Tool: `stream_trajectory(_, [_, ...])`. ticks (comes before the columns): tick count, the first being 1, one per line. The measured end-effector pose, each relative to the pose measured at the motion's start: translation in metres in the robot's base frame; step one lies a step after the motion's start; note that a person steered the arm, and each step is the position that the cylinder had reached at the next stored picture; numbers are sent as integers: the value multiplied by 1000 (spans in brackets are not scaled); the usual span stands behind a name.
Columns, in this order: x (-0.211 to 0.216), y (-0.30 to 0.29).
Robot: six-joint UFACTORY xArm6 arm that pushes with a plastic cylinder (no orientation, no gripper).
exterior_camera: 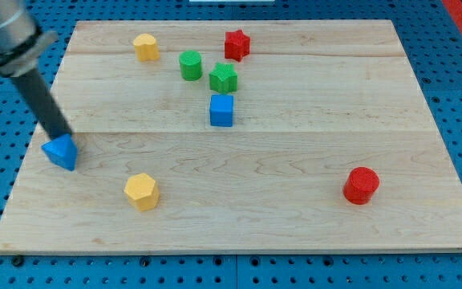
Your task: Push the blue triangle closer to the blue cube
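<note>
Rod: a straight dark rod slants down from the upper left of the frame, my tip point(62, 137) at its lower end.
Tip contact: my tip meets the top edge of the blue triangle point(61, 152); whether it presses or merely touches cannot be told.
Gripper: the arm carries none, only the rod, so there is nothing to be apart or together.
Blue triangle: at the left edge of the desk point(295, 160), in the frame's lower left.
Blue cube point(221, 110): near the centre of the desk, slightly above the middle, well apart from the triangle and to its upper right.
Green pair: a green star-shaped block point(224, 78) just above the blue cube, a green cylinder point(190, 65) beside it to the upper left.
Red star point(237, 44): near the top edge, right of the green cylinder.
Yellow blocks: an upper yellow block point(145, 46) at upper left, a lower yellow hexagon point(142, 191) at lower left, right of the triangle.
Red cylinder point(362, 185): alone at lower right.
Surroundings: a pale wooden board on a blue perforated surface point(455, 72).
</note>
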State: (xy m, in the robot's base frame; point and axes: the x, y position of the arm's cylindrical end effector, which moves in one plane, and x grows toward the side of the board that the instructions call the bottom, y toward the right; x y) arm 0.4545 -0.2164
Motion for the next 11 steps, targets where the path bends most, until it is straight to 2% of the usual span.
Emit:
stream_trajectory(1, [32,14])
stream_trajectory(2, [33,-37])
stream_trajectory(3, [-6,-55])
stream_trajectory(4, [-4,-88])
stream_trajectory(6, [84,-74])
stream_trajectory(7, [71,-21])
stream_trajectory(8, [39,49])
stream_trajectory(9, [25,132])
stream_trajectory(10, [21,169])
stream_trajectory(11, [14,158])
